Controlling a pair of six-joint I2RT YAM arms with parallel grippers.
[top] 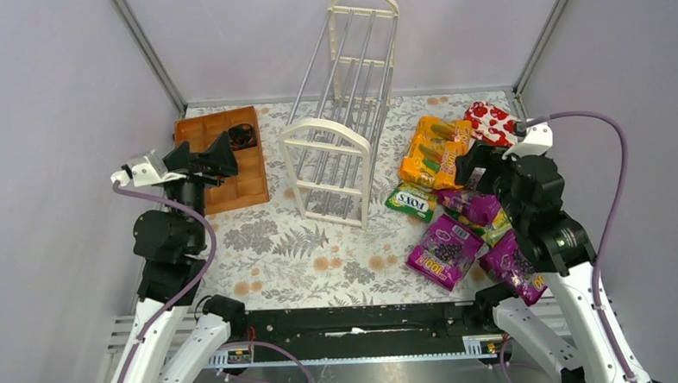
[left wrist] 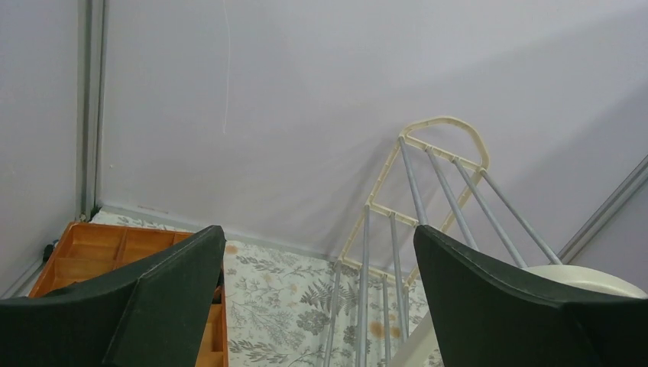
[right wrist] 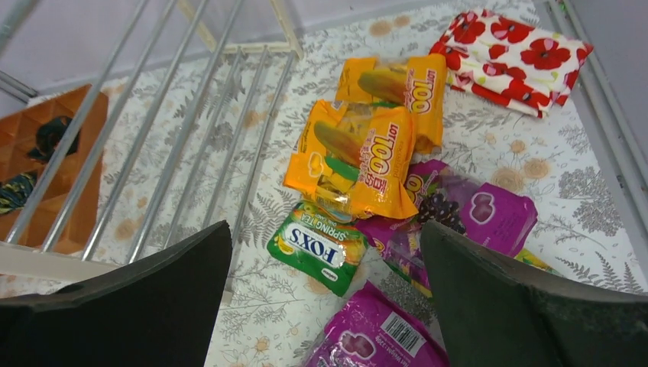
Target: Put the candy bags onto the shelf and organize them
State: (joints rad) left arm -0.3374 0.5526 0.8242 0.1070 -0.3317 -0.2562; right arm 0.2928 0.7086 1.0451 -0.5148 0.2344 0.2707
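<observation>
Floral cloth is covering the bench (top: 321, 253), with grey walls closing it in. I am holding the right hand (right wrist: 325, 229) spread wide and empty over the candy bags (right wrist: 359, 157), which are lying heaped right of the shelf (top: 338, 140). The left hand (left wrist: 317, 229) is gaping too, gripping nothing. Overlapping glossy packets are inviting a double pick or a slip. Shelf rods are carrying nothing, while the wooden tray (top: 245, 191) is holding something dark in a far compartment.
</observation>
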